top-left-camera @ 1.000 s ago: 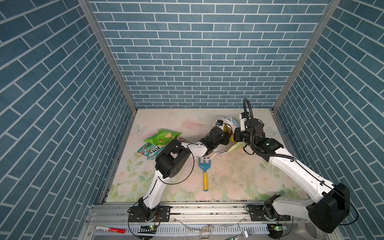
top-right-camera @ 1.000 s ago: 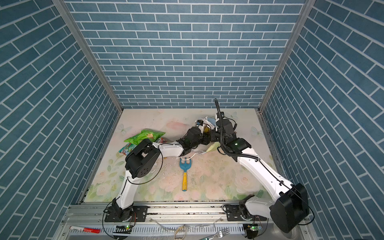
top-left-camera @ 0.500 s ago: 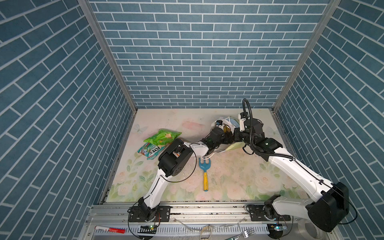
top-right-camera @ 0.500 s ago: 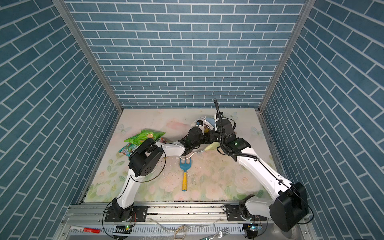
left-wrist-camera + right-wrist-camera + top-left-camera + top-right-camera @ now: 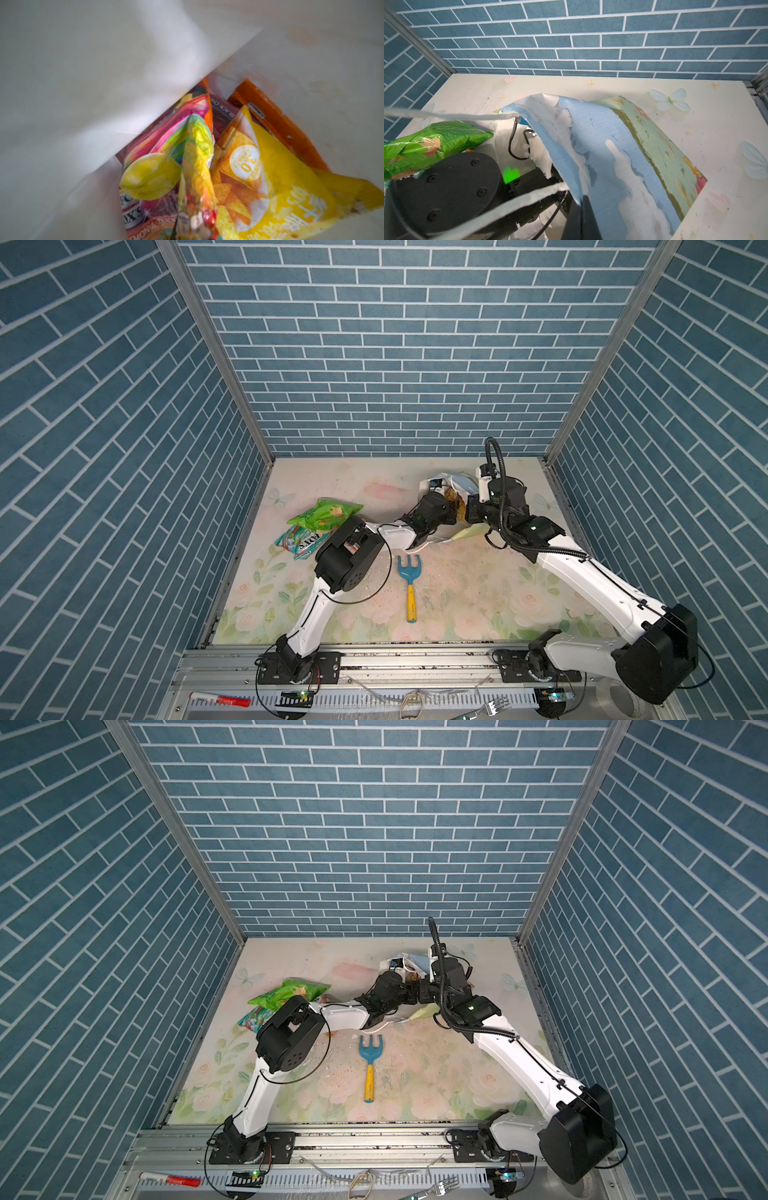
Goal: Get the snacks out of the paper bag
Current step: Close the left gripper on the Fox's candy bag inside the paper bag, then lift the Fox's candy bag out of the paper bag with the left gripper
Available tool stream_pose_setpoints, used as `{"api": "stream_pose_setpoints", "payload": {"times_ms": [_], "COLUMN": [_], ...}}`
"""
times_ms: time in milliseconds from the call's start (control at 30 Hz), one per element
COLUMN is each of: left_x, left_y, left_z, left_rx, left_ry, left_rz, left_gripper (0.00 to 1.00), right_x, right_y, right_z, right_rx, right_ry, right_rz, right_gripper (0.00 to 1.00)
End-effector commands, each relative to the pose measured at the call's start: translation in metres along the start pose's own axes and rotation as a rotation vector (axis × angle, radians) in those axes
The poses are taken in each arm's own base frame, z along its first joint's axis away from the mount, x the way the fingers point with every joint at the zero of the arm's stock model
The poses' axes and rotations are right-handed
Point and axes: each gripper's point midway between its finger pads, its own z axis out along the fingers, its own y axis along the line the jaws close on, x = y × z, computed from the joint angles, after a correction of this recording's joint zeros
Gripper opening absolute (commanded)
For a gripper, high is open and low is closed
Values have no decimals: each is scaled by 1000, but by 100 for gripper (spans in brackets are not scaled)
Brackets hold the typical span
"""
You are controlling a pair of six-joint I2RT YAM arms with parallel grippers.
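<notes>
The paper bag lies at the back right, its mouth towards the left arm. My right gripper is shut on the bag's blue-sky wall at the rim, holding it up. My left gripper is deep in the bag's white inside, shut on a pinched ridge of the fruit-print packet. Beside it lie a yellow packet, an orange one and a purple one. A large green packet and a teal-white packet lie outside on the left.
A blue-headed, yellow-handled toy rake lies mid-table in front of the bag. The left arm's elbow hangs over the two packets outside. Blue brick walls close three sides.
My left gripper was open inside the bag and has now shut on the fruit-print packet. The right gripper still holds the bag's rim; both arms have barely moved.
</notes>
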Motion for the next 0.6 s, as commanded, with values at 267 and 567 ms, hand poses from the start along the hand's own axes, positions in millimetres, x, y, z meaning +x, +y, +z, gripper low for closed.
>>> {"api": "stream_pose_setpoints", "payload": {"times_ms": [267,567], "left_x": [-37,-49], "left_y": [-11,-34], "left_z": [-46,-68], "left_rx": [38,124], "left_ry": [-81,-83], "left_rz": [70,67], "left_gripper": [0,0], "right_x": [14,18], "right_y": [-10,-11], "right_z": [4,6], "right_rx": [47,55], "right_ry": [29,39], "right_rz": [35,38], "right_gripper": [0,0]}}
